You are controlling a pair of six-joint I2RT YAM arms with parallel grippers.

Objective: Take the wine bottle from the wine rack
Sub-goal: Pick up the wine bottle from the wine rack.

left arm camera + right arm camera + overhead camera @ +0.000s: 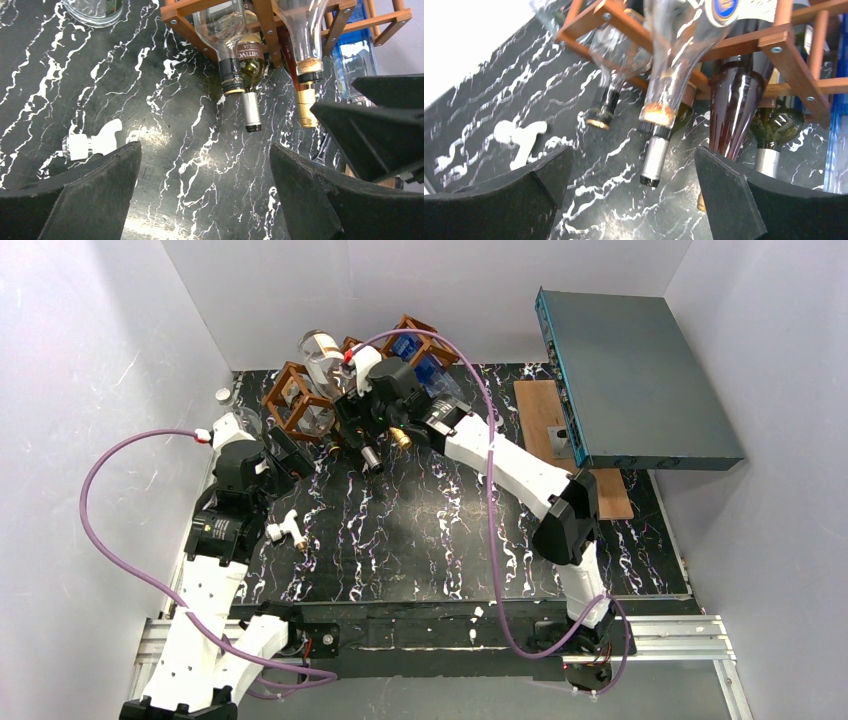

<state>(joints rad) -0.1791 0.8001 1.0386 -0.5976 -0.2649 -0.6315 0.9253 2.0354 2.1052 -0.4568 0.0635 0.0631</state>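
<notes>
Both your grippers stand spread wide, holding nothing. The right gripper (634,172) faces the wine rack (792,74) at the upper centre of the top view. A silver-capped wine bottle (655,155) lies in the rack, its neck showing between the fingers. The left gripper (205,170) hovers lower left of the rack.

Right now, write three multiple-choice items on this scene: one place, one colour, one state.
1. The grey box lies: A) far right, over the wooden board; B) near left; C) centre.
2. The wine rack is: A) green; B) reddish-brown; C) white.
3. The right end effector is: A) shut on a bottle; B) hidden; C) open.

A: the top view shows it overlapping the board.
B: its wooden bars are that colour.
C: its jaws stand wide apart.
</notes>
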